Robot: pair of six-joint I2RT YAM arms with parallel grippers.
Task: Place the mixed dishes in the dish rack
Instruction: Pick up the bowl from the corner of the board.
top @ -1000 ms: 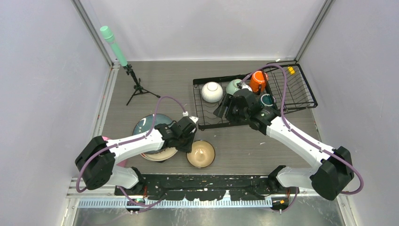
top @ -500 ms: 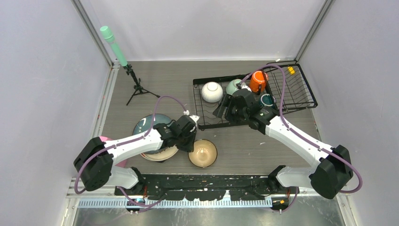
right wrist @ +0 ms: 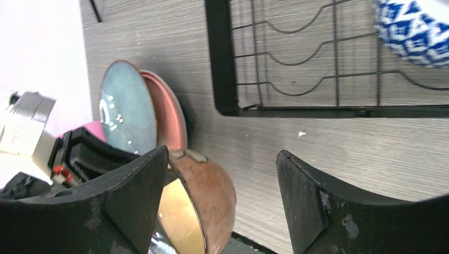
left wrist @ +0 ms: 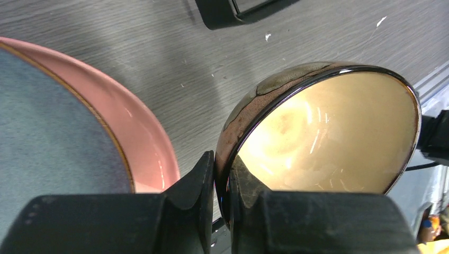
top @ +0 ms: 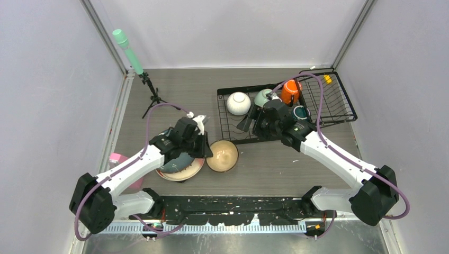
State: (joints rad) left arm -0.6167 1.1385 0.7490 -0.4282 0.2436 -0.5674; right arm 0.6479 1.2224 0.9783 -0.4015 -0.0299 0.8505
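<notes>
Showing brown bowl [left wrist: 323, 132], tilted, just beside pink plate [left wrist: 148, 143], short of dish rack [right wrist: 217, 63]. Left gripper [left wrist: 222, 174] is clenched on its rim, one finger inside, one outside. Glazed, prob. stiff, slick, chippable: you want a deep rim pinch. Right gripper [right wrist: 225, 174] is spread wide, empty, near rack's front edge.

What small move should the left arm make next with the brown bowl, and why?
Probably carry it toward the dish rack: the left gripper is shut on the rim of the brown bowl, the bowl hangs tilted, and the rack's near grid is bare.
</notes>
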